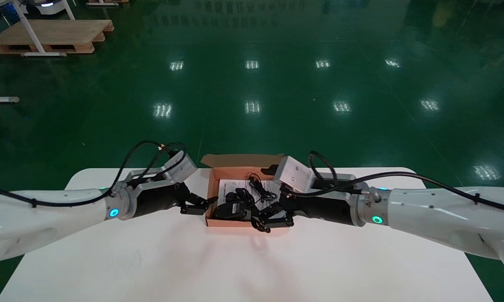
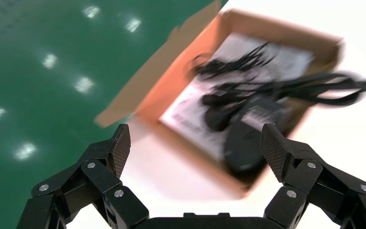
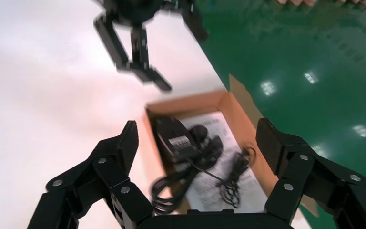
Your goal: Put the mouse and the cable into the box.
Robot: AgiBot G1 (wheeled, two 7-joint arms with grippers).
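An open cardboard box [image 1: 212, 184] sits at the table's far middle, lined with a printed sheet [image 1: 224, 188]. The black mouse [image 1: 231, 209] lies inside by the near-left corner, also seen as the mouse [image 2: 243, 143] and mouse [image 3: 171, 136]. Its black cable [image 1: 260, 191] lies partly in the box, and a loop of cable [image 3: 164, 191] hangs over the near wall. A small bundled cord [image 3: 236, 176] rests on the sheet. My left gripper [image 1: 201, 205] is open just left of the box, left gripper [image 2: 196, 149] empty. My right gripper [image 1: 268, 217] is open at the box's near-right corner, right gripper [image 3: 199, 142] empty.
The white table [image 1: 151, 260] runs wide toward me in front of the box. The box's rear flap [image 1: 239, 159] stands up at the table's far edge, with green floor beyond. A wooden pallet [image 1: 50, 35] lies far off at the back left.
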